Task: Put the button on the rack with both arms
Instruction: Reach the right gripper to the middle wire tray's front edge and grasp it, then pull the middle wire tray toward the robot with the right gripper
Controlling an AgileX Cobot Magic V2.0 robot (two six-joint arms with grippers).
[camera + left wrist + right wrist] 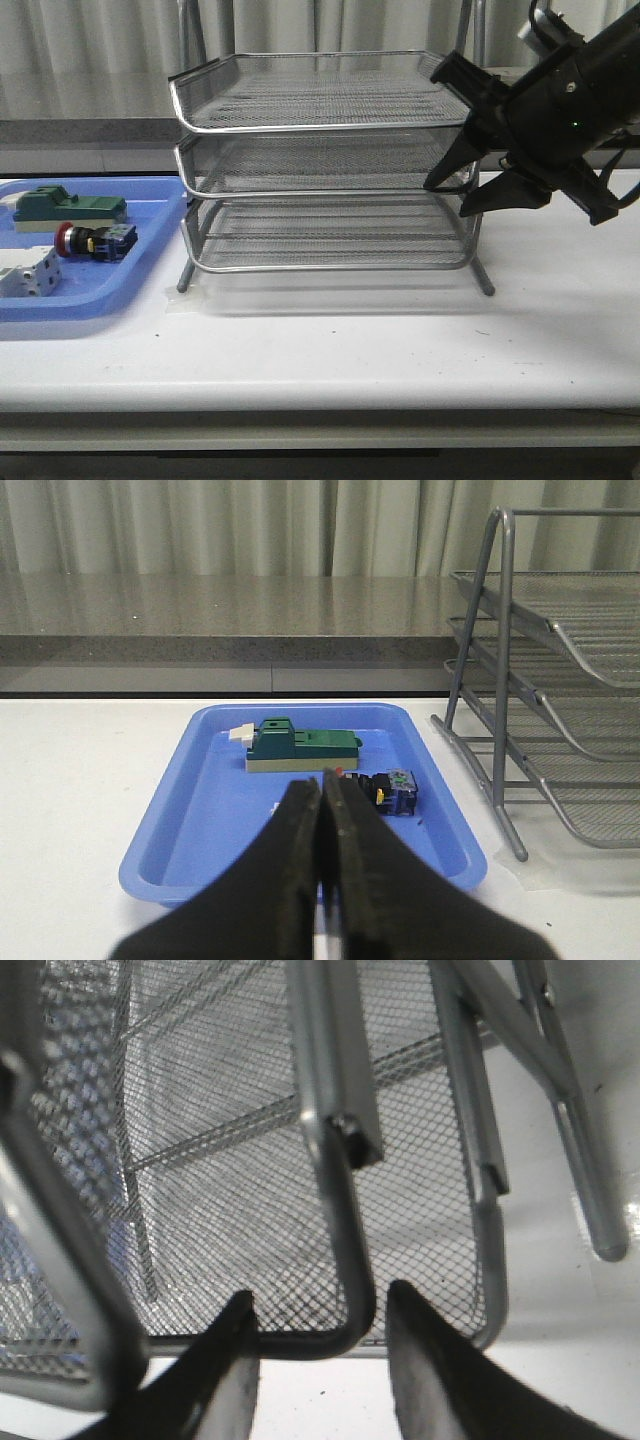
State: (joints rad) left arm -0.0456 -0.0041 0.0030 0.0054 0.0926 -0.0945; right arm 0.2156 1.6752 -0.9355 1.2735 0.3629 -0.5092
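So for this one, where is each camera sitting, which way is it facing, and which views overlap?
Front view: faces forward over the table at the rack and blue tray; the right gripper shows.
Left wrist view: on the left arm, looks past the shut left gripper at the blue tray, button, rack edge.
Right wrist view: close on the rack's corner rim, right gripper open around it.
All three share the rack.

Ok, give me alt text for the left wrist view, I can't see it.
The left pincer, shut and empty, hangs above a blue tray holding the red-headed button and a green-topped block. The silver wire rack stands on the white table beside the tray.
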